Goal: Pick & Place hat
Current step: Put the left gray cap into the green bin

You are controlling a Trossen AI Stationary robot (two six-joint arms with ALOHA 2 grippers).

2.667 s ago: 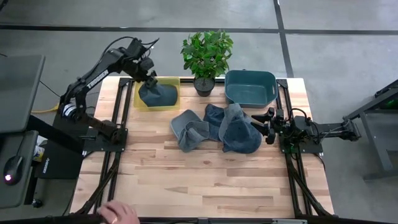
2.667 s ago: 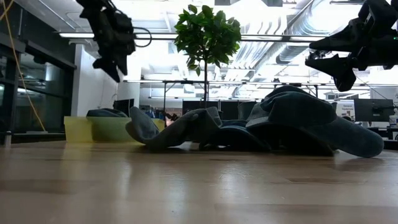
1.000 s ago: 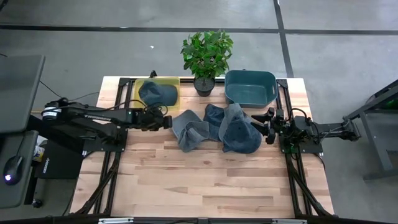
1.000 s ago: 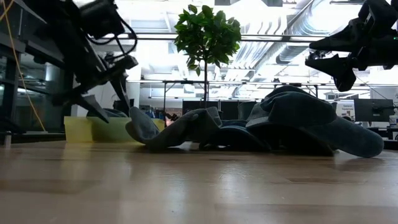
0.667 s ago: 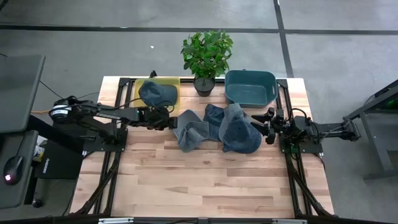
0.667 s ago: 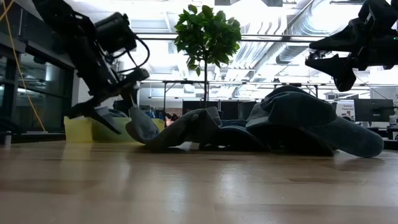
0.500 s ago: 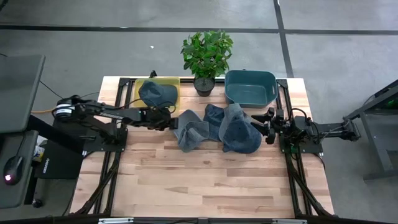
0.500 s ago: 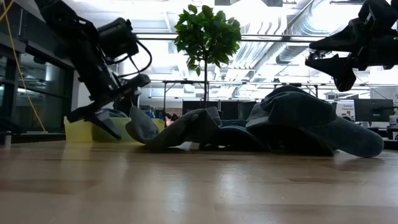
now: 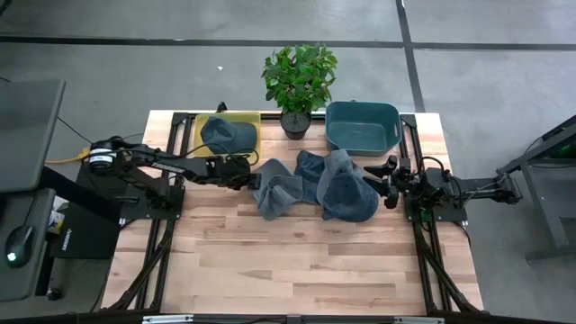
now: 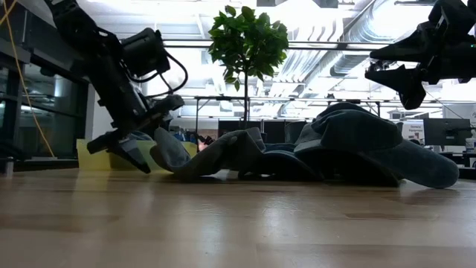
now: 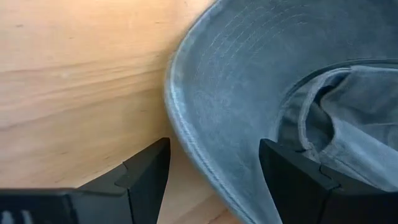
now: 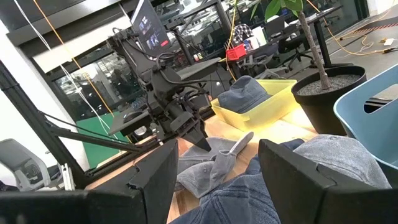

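Observation:
Several denim hats lie heaped mid-table: a grey-blue one (image 9: pixel 274 187) on the pile's left, darker blue ones (image 9: pixel 346 187) to its right. Another hat (image 9: pixel 227 133) sits in the yellow bin (image 9: pixel 200 151). My left gripper (image 9: pixel 246 173) is low over the table at the grey-blue hat's left side, open, its fingers standing on either side of the brim's edge (image 11: pixel 186 137). In the low view my left gripper (image 10: pixel 160 138) slants down toward that brim (image 10: pixel 172 149). My right gripper (image 9: pixel 382 180) hovers open above the pile's right side. My left gripper (image 11: pixel 214 168) is open around the grey-blue hat's brim edge, coming steeply downward from the table's left; whether a finger touches the brim I cannot tell. The hat lies on the table.
A teal bin (image 9: pixel 363 126) stands at the far right and a potted plant (image 9: pixel 300 81) between the two bins at the far edge. The near half of the wooden table (image 9: pixel 297 261) is bare board.
My left gripper has sunk toward the table and crept toward the table's right, bringing its open fingers up to the grey-blue hat's brim. The hats have not moved.

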